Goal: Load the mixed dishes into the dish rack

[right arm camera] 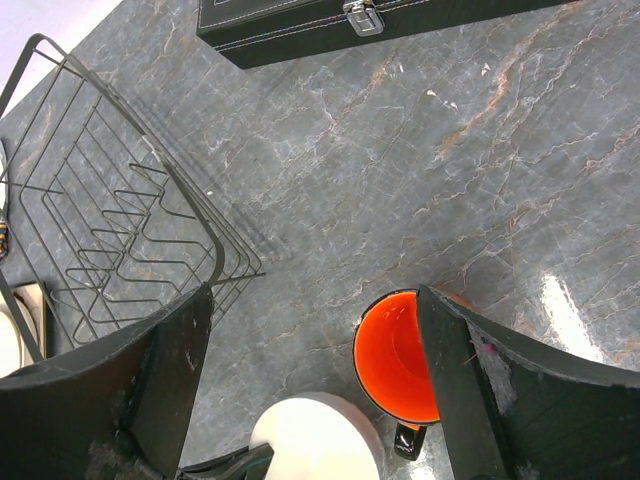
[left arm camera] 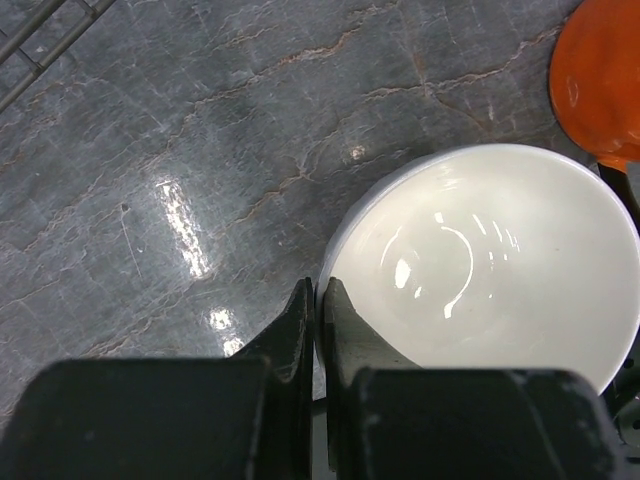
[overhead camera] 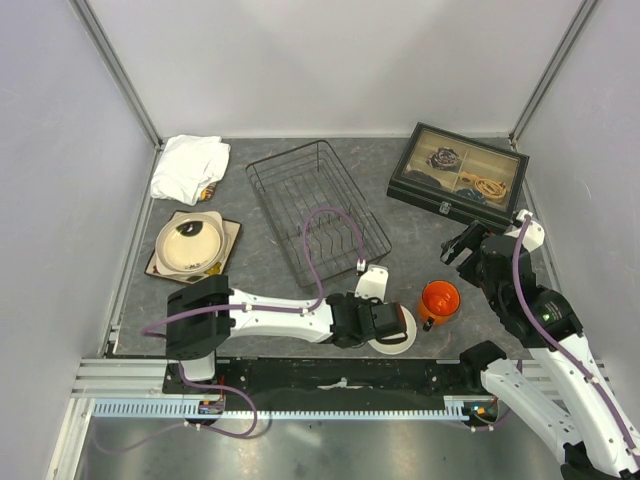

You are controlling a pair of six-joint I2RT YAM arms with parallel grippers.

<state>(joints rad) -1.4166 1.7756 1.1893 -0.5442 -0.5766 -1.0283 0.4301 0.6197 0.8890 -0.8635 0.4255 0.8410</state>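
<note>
Counter point(overhead camera: 265, 270): grey, marbled, walled on the left, far and right sides. Both arm bases are at the near edge.
Dish rack point(overhead camera: 318, 210): mid-counter toward the far edge, set askew, with one corner pointing at the near edge. No dish is in it.
White bowl point(overhead camera: 398, 330): upright, close to the near edge, about centre.
Left pincer point(left arm camera: 316, 290): closed, with the tips pressed together right at the bowl's left rim. Whether the rim is caught between them I cannot tell.
Orange mug point(right arm camera: 395, 360): upright, just right of the bowl, with its handle turned toward the near edge.
Right pincer point(right arm camera: 315, 295): jaws spread wide and holding nothing, above the counter beyond the mug and short of the black box point(overhead camera: 458, 175).
Round plate point(overhead camera: 188, 245): lies on the square plate point(overhead camera: 230, 232), near the left edge.
White cloth point(overhead camera: 190, 165): far-left corner, close behind the plates.
Black box: far-right corner, only a small gap from the rack.
Open room: there is bare counter between the rack's right side and the mug and box. A narrower strip lies between the rack and the plates.
</note>
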